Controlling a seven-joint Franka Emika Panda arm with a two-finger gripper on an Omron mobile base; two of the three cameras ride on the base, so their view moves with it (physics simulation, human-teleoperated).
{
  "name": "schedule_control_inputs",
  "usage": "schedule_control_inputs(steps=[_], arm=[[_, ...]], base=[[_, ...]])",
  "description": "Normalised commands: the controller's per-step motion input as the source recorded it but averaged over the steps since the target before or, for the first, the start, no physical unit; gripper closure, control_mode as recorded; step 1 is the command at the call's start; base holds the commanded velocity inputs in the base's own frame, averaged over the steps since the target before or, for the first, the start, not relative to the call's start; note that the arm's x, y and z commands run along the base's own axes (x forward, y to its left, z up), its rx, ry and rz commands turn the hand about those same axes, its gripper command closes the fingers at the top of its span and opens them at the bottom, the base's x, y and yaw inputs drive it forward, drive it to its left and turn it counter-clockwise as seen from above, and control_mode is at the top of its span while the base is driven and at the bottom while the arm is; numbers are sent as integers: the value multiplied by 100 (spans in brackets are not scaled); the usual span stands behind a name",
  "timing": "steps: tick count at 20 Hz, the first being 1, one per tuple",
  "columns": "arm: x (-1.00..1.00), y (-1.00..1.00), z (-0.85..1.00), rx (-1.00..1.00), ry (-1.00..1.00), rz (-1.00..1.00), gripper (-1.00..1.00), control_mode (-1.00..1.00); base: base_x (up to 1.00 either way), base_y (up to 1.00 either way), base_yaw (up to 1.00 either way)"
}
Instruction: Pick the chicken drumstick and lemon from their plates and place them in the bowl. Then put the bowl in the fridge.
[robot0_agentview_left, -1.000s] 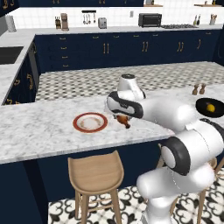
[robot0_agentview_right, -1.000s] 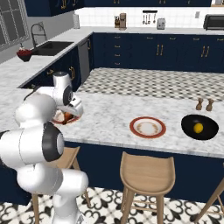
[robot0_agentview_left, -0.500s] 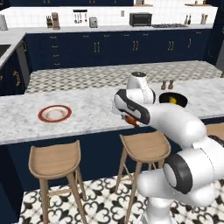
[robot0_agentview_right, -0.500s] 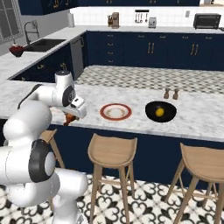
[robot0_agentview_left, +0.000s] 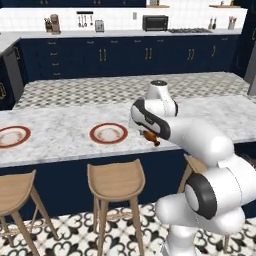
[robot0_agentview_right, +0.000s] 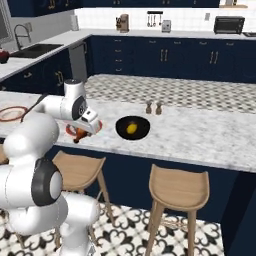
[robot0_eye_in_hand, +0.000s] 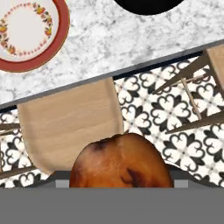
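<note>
Carrying the chicken drumstick (robot0_eye_in_hand: 121, 161) in my gripper (robot0_agentview_left: 150, 136), I have the jaws closed on its bulbous end, with the thin bone end poking out below the hand in the left base view. I judge the hand hangs at the counter's front edge, above a wooden stool (robot0_eye_in_hand: 70, 120), because it is in transit toward the black bowl (robot0_agentview_right: 132, 128), which sits further along the marble counter (robot0_agentview_right: 200, 135) with the lemon (robot0_agentview_right: 131, 128) already inside. One red-rimmed plate (robot0_eye_in_hand: 27, 33) lies empty just beside the hand, the other plate (robot0_agentview_left: 12, 136) well apart at the counter's far end. Salt and pepper shakers (robot0_agentview_right: 153, 108) stand near the bowl. I can read no labels or writing anywhere.
</note>
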Motion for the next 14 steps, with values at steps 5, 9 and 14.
schedule_control_inputs(steps=[5,9,14], arm=[[0,0,0,0,0,0,100,100],[25,-19,0,3,4,3,100,-100],[100,-77,0,7,24,5,100,-100]], base=[[100,-65,3],[75,-44,5],[0,0,0]])
